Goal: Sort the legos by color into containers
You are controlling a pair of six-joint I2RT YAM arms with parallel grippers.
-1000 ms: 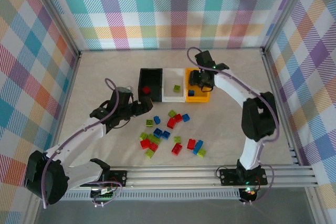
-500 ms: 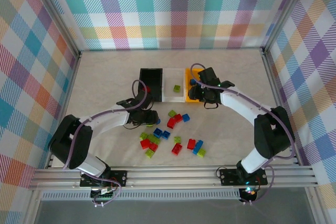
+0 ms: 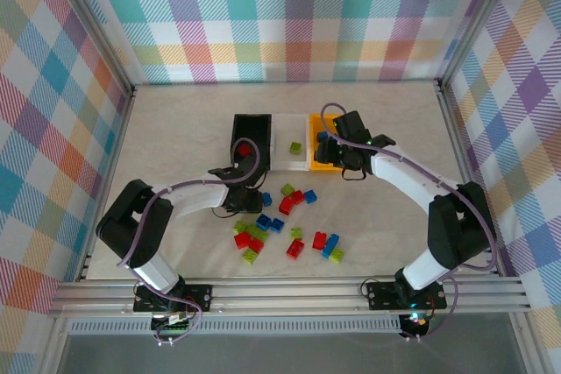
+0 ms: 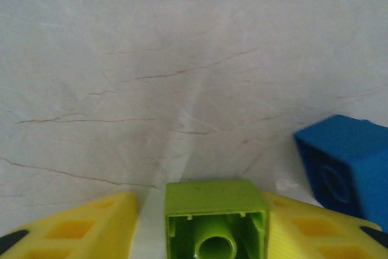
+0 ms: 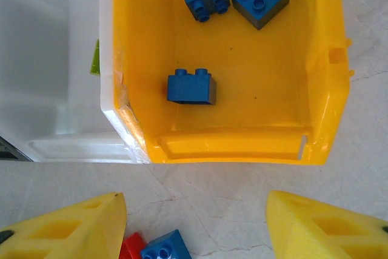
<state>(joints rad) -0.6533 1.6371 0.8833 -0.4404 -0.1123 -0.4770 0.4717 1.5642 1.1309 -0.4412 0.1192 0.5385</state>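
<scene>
Both hands are moving: the left hand (image 4: pixel 203 213) is closing around a lime lego (image 4: pixel 213 195), grip unclear; the right hand (image 5: pixel 197 210), fingers apart, is backing off the orange-yellow bin (image 5: pixel 327 89).

The marbled table (image 3: pixel 175 129) bears a black bin (image 3: pixel 235 133), white bin (image 3: pixel 285 133) and yellow bin (image 5: pixel 139 59) abreast, plus scattered legos (image 3: pixel 294 248).

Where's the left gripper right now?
Top view: left gripper is mid-table, on the near side of the black bin, at the brick pile's left edge. Its wrist view shows a green brick between its fingers, a blue brick to the right.
</scene>
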